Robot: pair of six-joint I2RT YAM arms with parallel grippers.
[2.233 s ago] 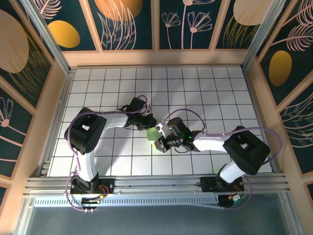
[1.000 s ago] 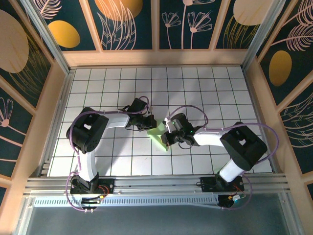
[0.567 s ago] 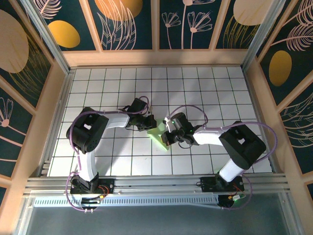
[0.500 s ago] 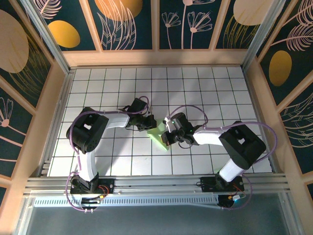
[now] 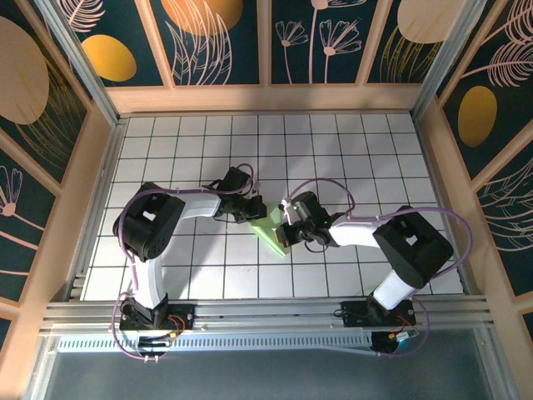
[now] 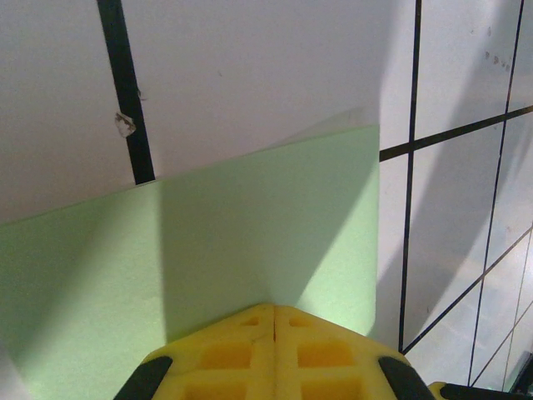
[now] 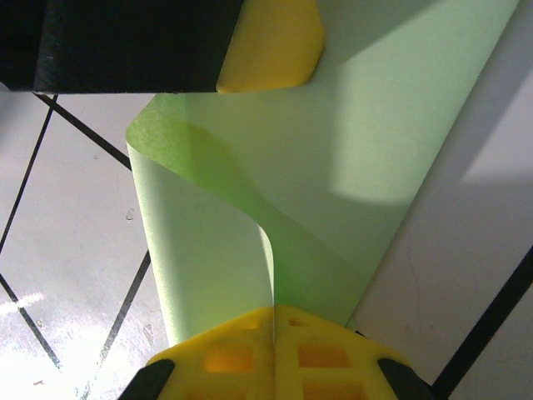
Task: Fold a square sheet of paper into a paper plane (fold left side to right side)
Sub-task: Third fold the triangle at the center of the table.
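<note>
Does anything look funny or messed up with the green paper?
Yes. The green paper is not lying flat. Next to the right gripper, one flap bulges up in a soft curl instead of making a sharp crease. Nothing looks torn.

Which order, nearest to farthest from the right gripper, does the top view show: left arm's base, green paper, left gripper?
1. green paper, pinched in the right gripper, mid-table.
2. left gripper, just up and left, resting on the paper.
3. left arm's base, at the near left edge.
</note>
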